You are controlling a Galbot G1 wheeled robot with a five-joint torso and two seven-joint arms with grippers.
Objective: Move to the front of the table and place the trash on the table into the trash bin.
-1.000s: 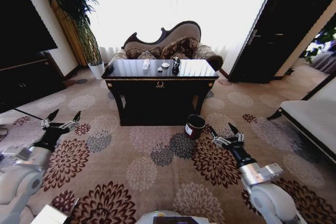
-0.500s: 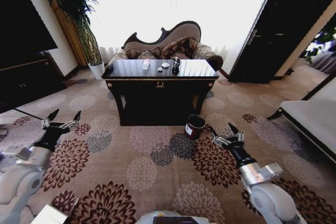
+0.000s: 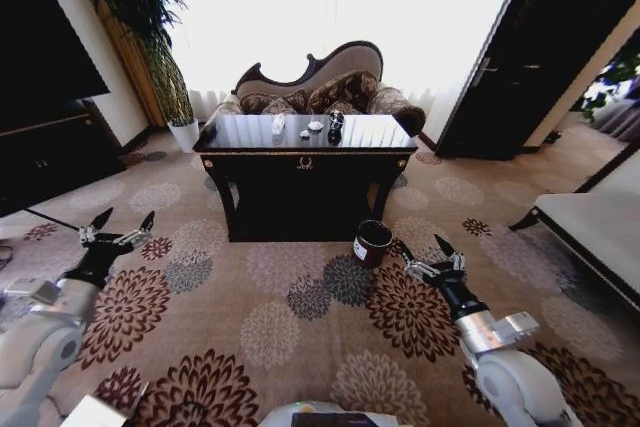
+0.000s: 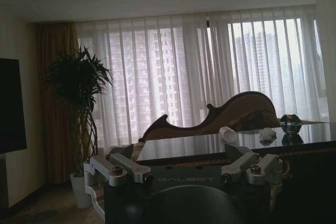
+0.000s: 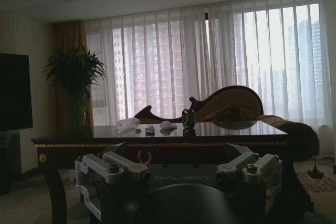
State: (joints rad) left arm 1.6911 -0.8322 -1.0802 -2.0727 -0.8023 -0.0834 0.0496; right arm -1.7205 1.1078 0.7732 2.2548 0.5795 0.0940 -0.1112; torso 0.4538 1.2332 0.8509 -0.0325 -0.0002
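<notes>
The dark glossy table (image 3: 305,179) stands straight ahead across the carpet. On its top lies the trash: a clear bottle (image 3: 278,123), two white paper wads (image 3: 305,132) (image 3: 316,124) and a dark crumpled object (image 3: 335,125). The round brown trash bin (image 3: 372,242) sits on the floor by the table's front right leg. My left gripper (image 3: 115,227) hangs open low on the left, far from the table. My right gripper (image 3: 432,255) is open just right of the bin. Both wrist views look past open fingers (image 4: 121,169) (image 5: 105,166) at the table (image 4: 199,145) (image 5: 157,142).
A curved sofa (image 3: 320,82) stands behind the table. A potted plant (image 3: 150,37) is at the back left and a dark cabinet (image 3: 50,152) lies along the left wall. A padded bench (image 3: 590,232) sits at the right. Patterned carpet lies between me and the table.
The whole picture has shifted very slightly, with the carpet sliding a little toward me: the camera has crept forward. Both arms and the trash keep their places.
</notes>
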